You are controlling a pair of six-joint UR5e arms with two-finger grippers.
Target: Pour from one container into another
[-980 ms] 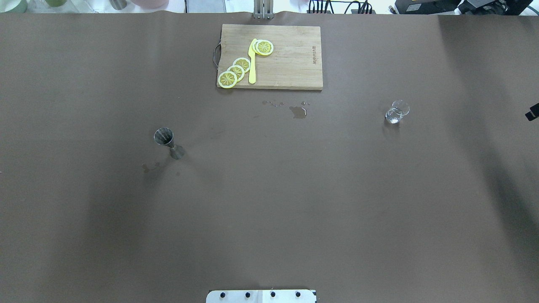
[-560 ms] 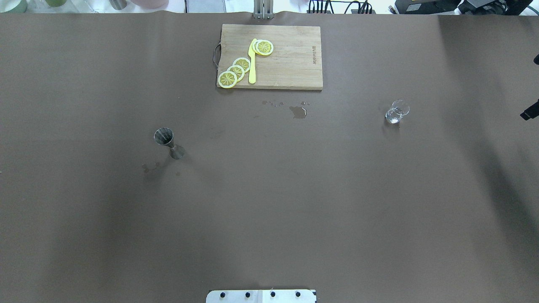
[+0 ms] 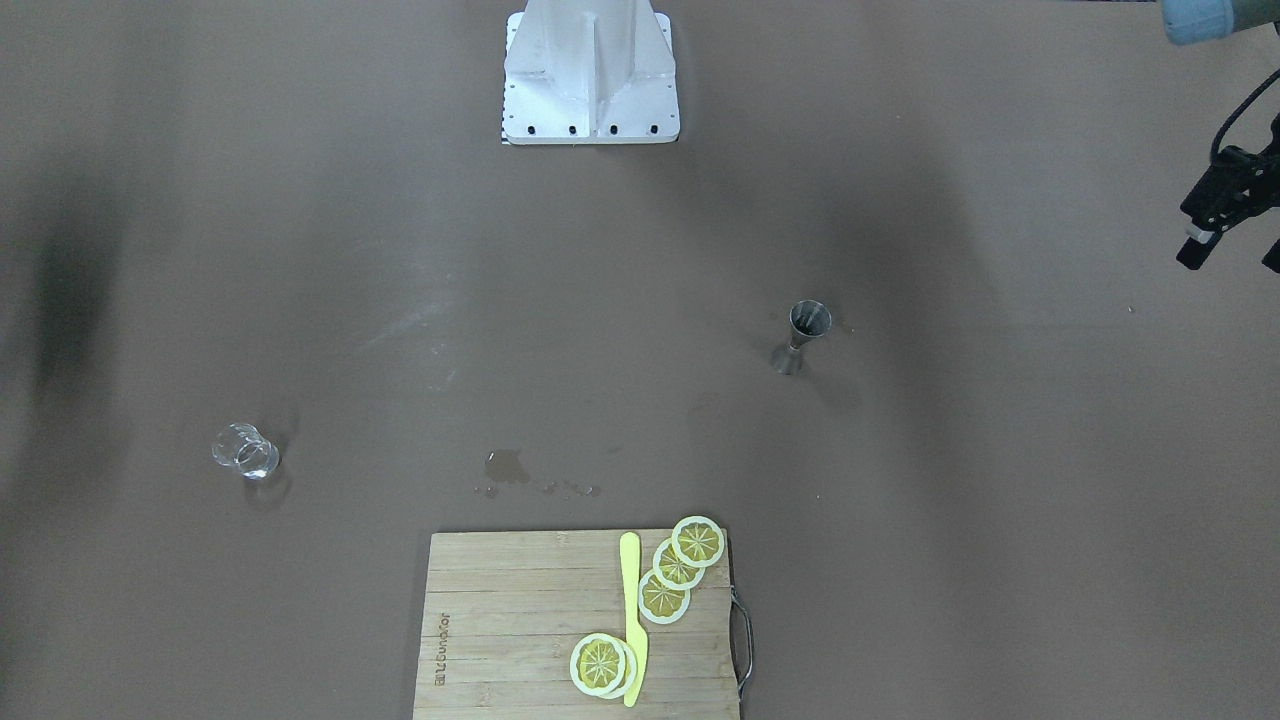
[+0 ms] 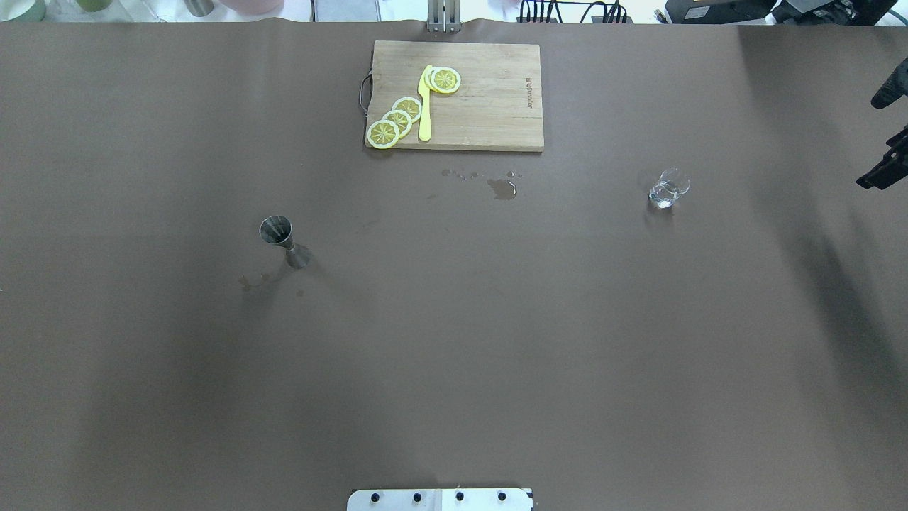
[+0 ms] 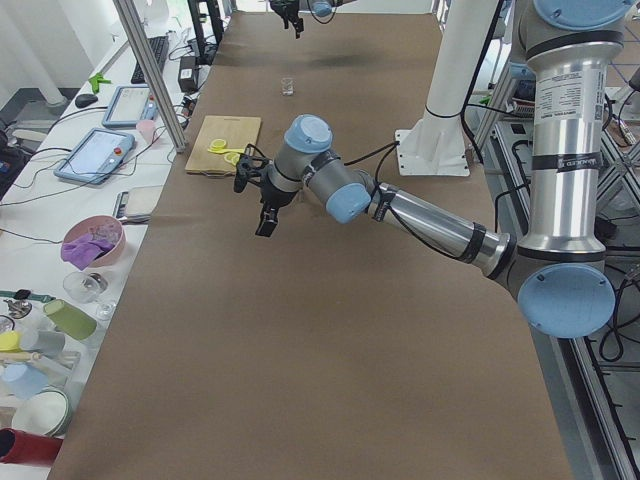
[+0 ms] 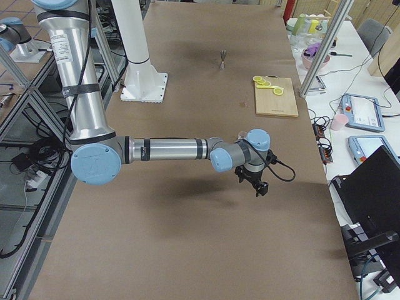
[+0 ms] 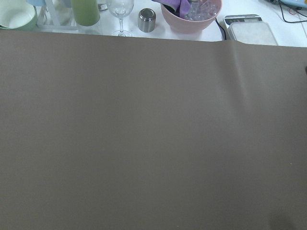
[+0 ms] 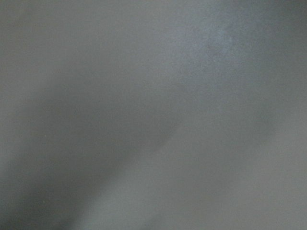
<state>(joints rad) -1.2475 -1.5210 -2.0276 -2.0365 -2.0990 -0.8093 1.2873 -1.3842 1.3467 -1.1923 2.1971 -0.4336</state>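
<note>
Two things stand well apart: jigger [image 4: 284,241] left, glass [image 4: 667,188] right. My left hand [image 3: 1232,255], spread open and empty, should close on the jigger's waist, keeping it upright.

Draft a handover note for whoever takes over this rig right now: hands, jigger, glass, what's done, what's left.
Left hand: open, empty, at the table's left edge.
Right hand: looks open, empty, at the right edge.
Jigger stands on the left half, glass on the right half, far apart.
Done: nothing grasped yet.
Left: grasp jigger, carry it over, pour into glass.
</note>
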